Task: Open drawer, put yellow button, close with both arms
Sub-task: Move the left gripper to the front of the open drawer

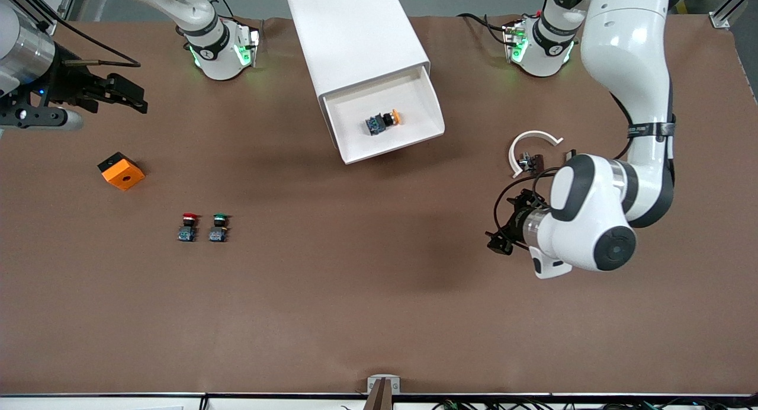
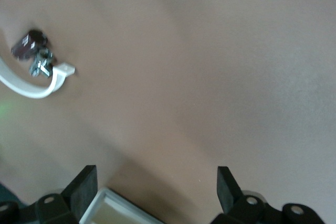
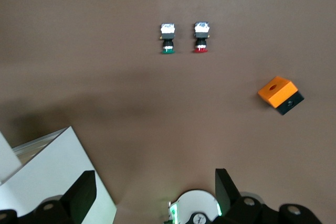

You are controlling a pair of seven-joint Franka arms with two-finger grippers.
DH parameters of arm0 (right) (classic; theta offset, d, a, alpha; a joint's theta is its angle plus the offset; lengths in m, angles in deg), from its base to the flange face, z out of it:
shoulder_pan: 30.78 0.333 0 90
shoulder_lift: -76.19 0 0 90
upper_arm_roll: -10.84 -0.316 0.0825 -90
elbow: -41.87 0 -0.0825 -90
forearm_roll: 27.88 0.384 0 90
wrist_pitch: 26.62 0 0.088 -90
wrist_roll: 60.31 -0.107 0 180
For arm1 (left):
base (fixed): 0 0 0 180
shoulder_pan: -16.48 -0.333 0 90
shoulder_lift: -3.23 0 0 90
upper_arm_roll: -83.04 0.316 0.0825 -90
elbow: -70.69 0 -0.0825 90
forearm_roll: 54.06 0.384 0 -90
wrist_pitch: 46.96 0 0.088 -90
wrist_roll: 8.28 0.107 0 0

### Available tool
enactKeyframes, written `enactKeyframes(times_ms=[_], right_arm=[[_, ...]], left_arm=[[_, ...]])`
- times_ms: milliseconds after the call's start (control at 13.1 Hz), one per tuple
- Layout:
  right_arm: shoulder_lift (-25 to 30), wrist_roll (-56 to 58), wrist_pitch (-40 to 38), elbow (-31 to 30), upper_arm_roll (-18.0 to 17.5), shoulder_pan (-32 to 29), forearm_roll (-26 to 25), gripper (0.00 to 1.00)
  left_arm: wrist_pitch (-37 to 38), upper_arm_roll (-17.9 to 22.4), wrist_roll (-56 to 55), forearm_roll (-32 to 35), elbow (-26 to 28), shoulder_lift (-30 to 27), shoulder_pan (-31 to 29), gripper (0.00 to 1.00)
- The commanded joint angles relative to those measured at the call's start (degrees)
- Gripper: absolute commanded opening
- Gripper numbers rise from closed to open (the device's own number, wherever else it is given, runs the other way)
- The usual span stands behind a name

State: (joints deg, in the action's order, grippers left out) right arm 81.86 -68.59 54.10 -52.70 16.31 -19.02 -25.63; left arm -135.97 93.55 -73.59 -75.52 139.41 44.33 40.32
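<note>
No writing can be read on the cabinet, the block or the buttons. The cabinet (image 1: 361, 37) is a smooth white box lying on the brown matte tabletop (image 1: 379, 315). Its drawer (image 1: 388, 122) stands pulled out, a shallow white tray, and the yellow button (image 1: 384, 122) lies tipped on its side inside it.

The left claw (image 1: 500, 241) hovers over bare tabletop toward the left arm's end of the cabinet, its black fingers (image 2: 84, 184) spread wide and holding nothing; a white curved plastic clip (image 1: 533, 146) lies near it. The right claw (image 1: 127, 96) hangs over the tabletop toward the right arm's end, fingers apart and empty.

Nearer the front camera than the cabinet sit an orange block (image 1: 121, 171), a red-capped button (image 1: 188, 226) and a green-capped button (image 1: 219, 227).
</note>
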Motion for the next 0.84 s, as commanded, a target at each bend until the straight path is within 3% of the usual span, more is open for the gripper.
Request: enactKeyframes(times_ms=[0,305,457,609,762], right_arm=[[6.89,3.00,5.14,-9.47,-0.99,-2.17,-1.19,1.00],[7.33,8.98,5.59,-9.93,-0.99,-5.86,-1.19,1.00],[7.42,9.69,5.50,-9.75,-0.99,-6.74,-1.19,1.00],[7.42,9.69,5.24,-9.40,-0.99,-7.62,-1.28,1.00],[7.16,9.69,4.19,-7.92,-0.99,-8.24,-1.28,1.00]], left_arm=[[-0.73,0.22,9.53,4.74,0.88,-2.94,2.01,1.00],[-5.10,-2.32,13.45,5.37,5.71,-8.40,2.97,1.00],[-8.97,-2.42,12.49,8.87,8.34,-9.62,5.69,1.00],[-16.59,-3.21,12.57,9.06,14.73,-13.21,6.05,1.00],[-26.51,-5.22,13.45,9.67,24.48,-18.48,6.05,1.00]])
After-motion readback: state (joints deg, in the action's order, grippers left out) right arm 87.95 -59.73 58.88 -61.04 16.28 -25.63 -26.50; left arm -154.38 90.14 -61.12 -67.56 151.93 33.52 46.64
